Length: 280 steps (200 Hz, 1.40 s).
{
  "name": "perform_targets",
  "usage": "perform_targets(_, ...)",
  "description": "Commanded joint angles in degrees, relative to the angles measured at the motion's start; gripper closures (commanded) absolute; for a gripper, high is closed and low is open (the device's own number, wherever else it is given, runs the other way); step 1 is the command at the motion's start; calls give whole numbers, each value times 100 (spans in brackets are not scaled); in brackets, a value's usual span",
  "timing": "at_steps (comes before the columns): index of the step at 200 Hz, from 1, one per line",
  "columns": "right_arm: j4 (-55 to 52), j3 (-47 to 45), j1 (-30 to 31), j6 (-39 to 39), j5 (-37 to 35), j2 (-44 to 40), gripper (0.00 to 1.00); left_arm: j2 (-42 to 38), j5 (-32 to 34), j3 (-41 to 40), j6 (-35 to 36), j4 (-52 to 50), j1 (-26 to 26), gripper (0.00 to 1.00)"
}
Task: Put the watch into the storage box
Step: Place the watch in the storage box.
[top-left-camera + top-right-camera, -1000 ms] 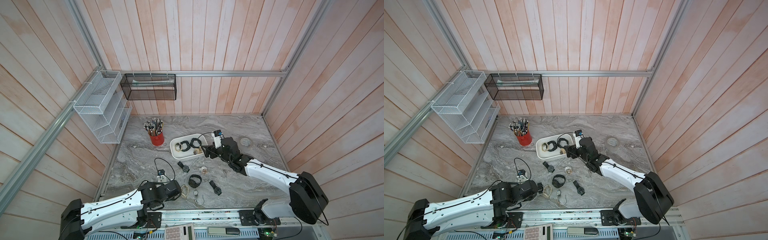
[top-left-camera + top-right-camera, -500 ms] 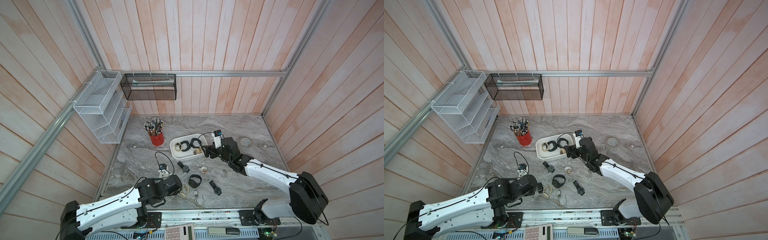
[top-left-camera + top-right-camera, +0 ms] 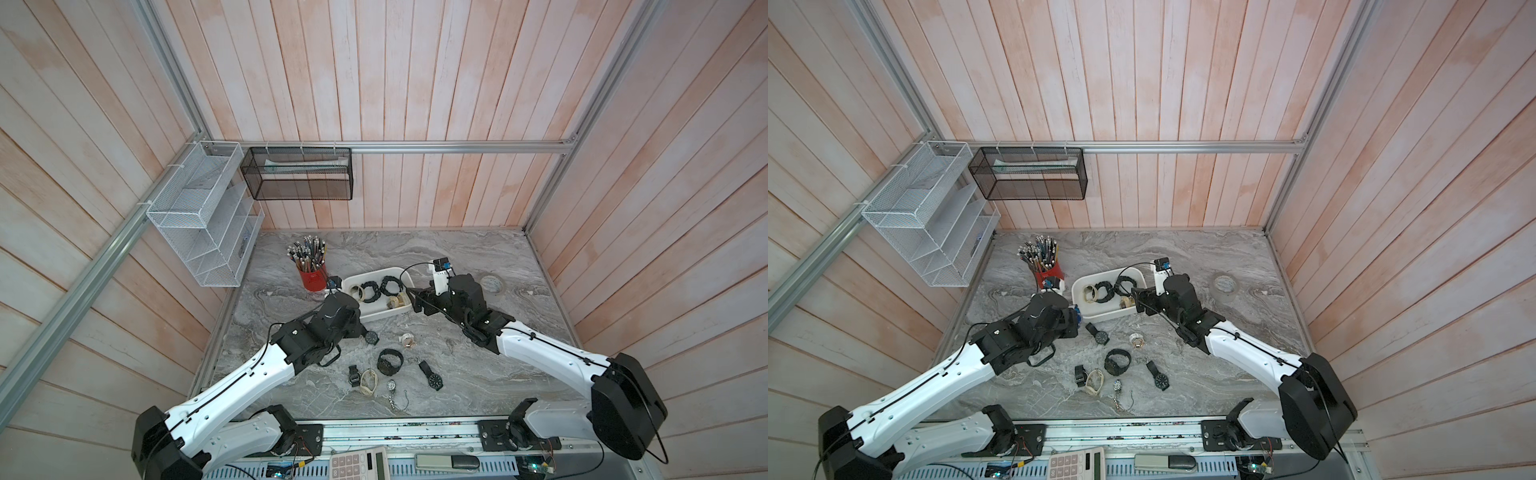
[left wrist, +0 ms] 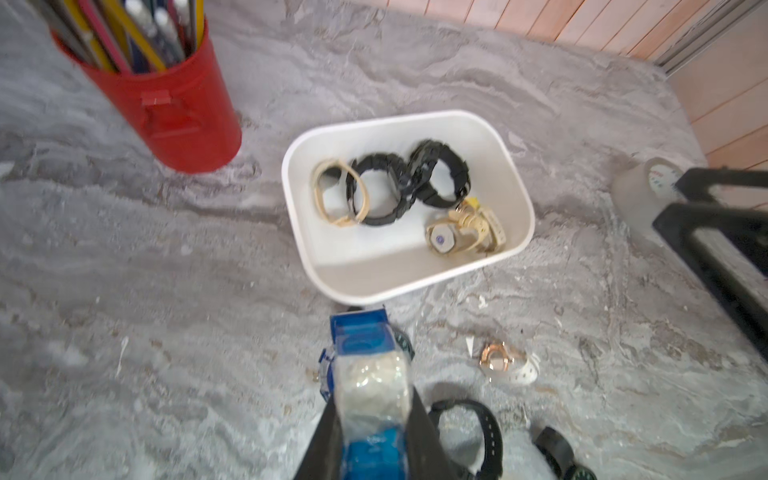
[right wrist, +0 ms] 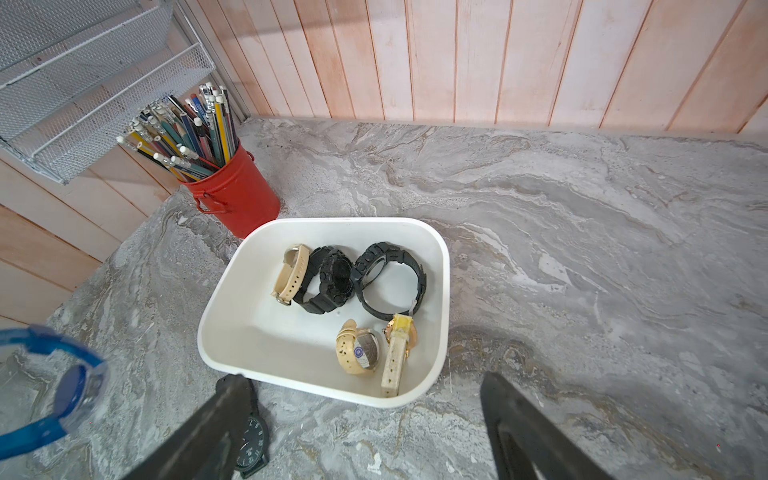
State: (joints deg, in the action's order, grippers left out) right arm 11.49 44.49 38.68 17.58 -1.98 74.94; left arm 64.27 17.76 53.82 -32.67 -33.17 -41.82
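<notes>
Blue translucent watch [image 4: 360, 338] is clamped in the left gripper [image 4: 370, 409], held just short of the white storage box [image 3: 1100, 318] at mid-frame in a top view, evidently for carriage over the rim. Right gripper [image 5: 363, 384] hangs released beside the box, clear of the approach.

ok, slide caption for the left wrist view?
Left gripper holds a blue watch just short of the storage box.
</notes>
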Motion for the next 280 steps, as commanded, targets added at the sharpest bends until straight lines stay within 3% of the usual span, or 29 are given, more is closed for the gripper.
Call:
perform_targets(1, -190, -133, -32, -1, -159, -162, 11, 468, -457, 295, 895, 934, 265, 87)
perform_targets(69, -207, -205, -121, 43, -175, -199, 11, 1426, -1075, 358, 1260, 1898, 862, 87)
perform_targets(121, -250, -139, -160, 43, -162, -164, 11, 1746, -1057, 304, 1350, 1999, 1101, 88)
perform_targets(280, -204, -138, -221, 62, -59, -84, 11, 2728, -1372, -262, 1130, 2646, 1150, 88)
